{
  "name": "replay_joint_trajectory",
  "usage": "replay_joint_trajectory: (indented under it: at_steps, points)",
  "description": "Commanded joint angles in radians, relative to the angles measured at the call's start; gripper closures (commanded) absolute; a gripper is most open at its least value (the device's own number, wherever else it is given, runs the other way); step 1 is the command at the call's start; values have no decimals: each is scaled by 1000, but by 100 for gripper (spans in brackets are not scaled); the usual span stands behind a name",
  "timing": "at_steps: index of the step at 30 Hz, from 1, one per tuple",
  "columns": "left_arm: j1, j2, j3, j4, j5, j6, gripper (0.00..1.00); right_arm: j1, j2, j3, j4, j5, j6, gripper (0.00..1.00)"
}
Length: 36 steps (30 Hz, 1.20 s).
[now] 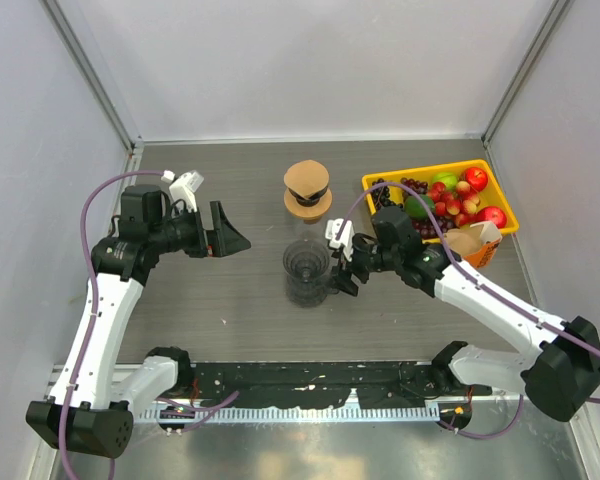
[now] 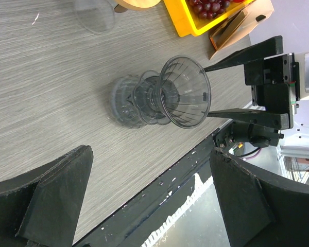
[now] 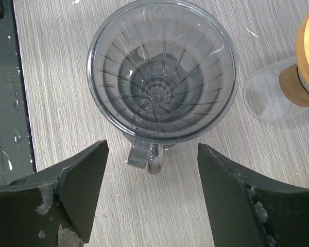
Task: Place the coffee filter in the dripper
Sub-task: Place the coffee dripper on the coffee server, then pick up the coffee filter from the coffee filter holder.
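The clear ribbed dripper [image 1: 306, 266] stands on a glass base at the table's middle, empty; it shows from above in the right wrist view [image 3: 162, 72], its handle [image 3: 147, 157] pointing at my right gripper. The brown coffee filter [image 1: 306, 180] rests on a glass stand with a wooden collar, behind the dripper. My right gripper [image 1: 342, 265] is open and empty, just right of the dripper, its fingers either side of the handle without touching it [image 3: 152, 195]. My left gripper [image 1: 230, 240] is open and empty, raised left of the dripper [image 2: 149, 200].
A yellow basket [image 1: 430, 172] of fruit sits at the back right, with a small brown cardboard box [image 1: 475, 243] in front of it. The glass stand [image 3: 270, 98] is close behind the dripper. A black rail [image 1: 310, 380] runs along the near edge.
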Motion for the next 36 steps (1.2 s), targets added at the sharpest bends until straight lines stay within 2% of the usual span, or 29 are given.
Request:
replay_joint_trajectory:
  at_steps: [1,4,7,15,18,21,24,25,27,31,36]
  points:
    - [4,-2,29,24,11,29,0,-11,-65,57,-41,-16,-20,21]
    - [4,2,33,24,12,40,0,-26,-98,113,-122,-20,-52,16]
    - [4,3,33,36,17,54,0,-69,-126,183,-274,-26,-101,14]
    - [4,5,33,100,52,143,0,-213,-115,389,-687,-7,-267,15]
    - [3,11,43,103,76,178,0,-272,-103,453,-864,81,-412,16]
    - [3,14,41,108,109,194,0,-400,-92,478,-971,172,-599,20]
    - [3,26,33,108,144,186,1,-552,-8,524,-1064,244,-776,24]
    - [3,32,32,109,152,181,0,-572,35,547,-1092,249,-854,29]
    - [3,37,27,116,159,171,0,-601,58,536,-1112,273,-961,35]
    - [1,57,29,137,164,140,0,-602,60,415,-991,306,-1237,38]
    - [1,63,41,106,144,134,0,-551,170,329,-902,379,-1359,38]
